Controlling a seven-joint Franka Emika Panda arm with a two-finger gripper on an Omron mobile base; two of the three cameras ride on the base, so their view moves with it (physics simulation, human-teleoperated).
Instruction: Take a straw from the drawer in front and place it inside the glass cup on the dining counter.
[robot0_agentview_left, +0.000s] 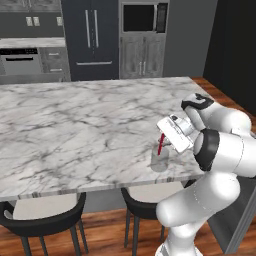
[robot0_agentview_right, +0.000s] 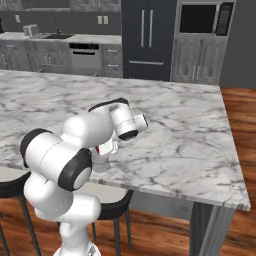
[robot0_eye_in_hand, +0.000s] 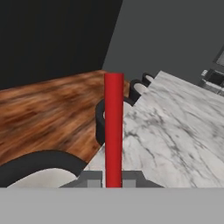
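Bench (robot0_agentview_left: 75, 135) of white marble carries the glass cup (robot0_agentview_left: 160, 161) near its front edge. We see our gripper (robot0_eye_in_hand: 113, 183) clamped on the straw (robot0_agentview_left: 160, 145), which runs lengthwise straight out from between the fingertips, slanting down into the cup.

The white, grey-veined marble table (robot0_agentview_left: 75, 120) carries the glass cup (robot0_agentview_left: 160, 159), standing upright near its front edge.

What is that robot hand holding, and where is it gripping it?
The gripper is shut on the red straw, near one end.
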